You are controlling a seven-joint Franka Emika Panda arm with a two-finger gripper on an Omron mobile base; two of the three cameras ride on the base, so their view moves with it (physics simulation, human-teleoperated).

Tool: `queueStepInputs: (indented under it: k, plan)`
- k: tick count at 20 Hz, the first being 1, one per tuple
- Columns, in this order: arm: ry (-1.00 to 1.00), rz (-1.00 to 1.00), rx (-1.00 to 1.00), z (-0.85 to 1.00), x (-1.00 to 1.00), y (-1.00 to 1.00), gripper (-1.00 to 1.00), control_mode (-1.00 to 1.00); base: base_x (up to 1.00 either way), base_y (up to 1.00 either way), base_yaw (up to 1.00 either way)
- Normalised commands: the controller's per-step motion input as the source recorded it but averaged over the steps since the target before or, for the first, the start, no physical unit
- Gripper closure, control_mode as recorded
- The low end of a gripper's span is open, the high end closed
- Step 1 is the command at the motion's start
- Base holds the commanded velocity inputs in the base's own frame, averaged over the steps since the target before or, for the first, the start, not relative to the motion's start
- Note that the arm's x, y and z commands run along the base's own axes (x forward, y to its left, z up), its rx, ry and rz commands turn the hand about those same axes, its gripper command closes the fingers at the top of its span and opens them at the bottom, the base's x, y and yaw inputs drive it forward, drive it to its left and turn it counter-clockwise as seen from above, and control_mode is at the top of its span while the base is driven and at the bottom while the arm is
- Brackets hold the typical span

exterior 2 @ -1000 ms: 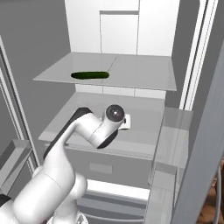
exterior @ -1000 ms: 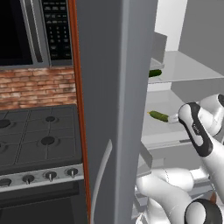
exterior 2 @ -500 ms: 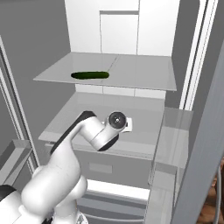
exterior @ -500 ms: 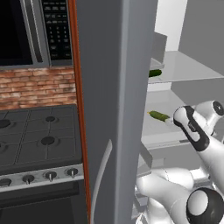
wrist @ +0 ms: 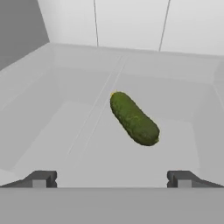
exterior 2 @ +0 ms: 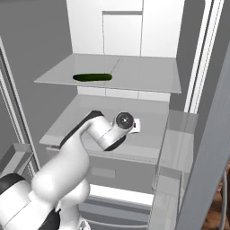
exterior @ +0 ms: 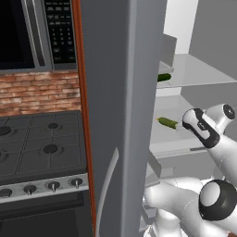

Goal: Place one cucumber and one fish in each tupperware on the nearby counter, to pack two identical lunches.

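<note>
the gripper (wrist: 111,179) is released wide, the cucumber (wrist: 133,118) at 12 o'clock; lying diagonal on the fridge shelf (wrist: 52,131), it is ahead of the fingers.

upper-shelf cucumber (exterior: 163,77): fridge door (exterior: 122,115) covering its left end | lower-shelf cucumber (exterior: 168,122): arm hiding its right end

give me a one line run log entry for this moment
phase: reaching into fridge | tool: open, empty | target: cucumber lying on lower shelf, ahead of tool | second cucumber on upper shelf
</note>
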Motion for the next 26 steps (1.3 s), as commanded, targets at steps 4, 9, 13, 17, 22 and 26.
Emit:
queueStepInputs:
  k: [4,9,13,17,22,26]
  plan:
    - [0.05,0.03,-0.07,-0.09,0.3,-0.11,-1.0,-1.0,0.0,0.0,0.0]
    - [0.0,0.06,-0.05,-0.23,0.29,0.0,-1.0,-1.0,0.0,0.0,0.0]
    - [-0.02,0.05,-0.03,-0.35,0.17,0.0,-1.0,-1.0,0.0,0.0,0.0]
    - [-0.05,0.05,-0.02,-0.29,0.16,0.0,-1.0,-1.0,0.0,0.0,0.0]
    - [0.0,0.03,-0.01,-0.04,0.19,-0.01,-1.0,-1.0,0.0,0.0,0.0]
    - [0.0,0.02,-0.02,0.0,0.16,0.0,-1.0,-1.0,0.0,0.0,0.0]
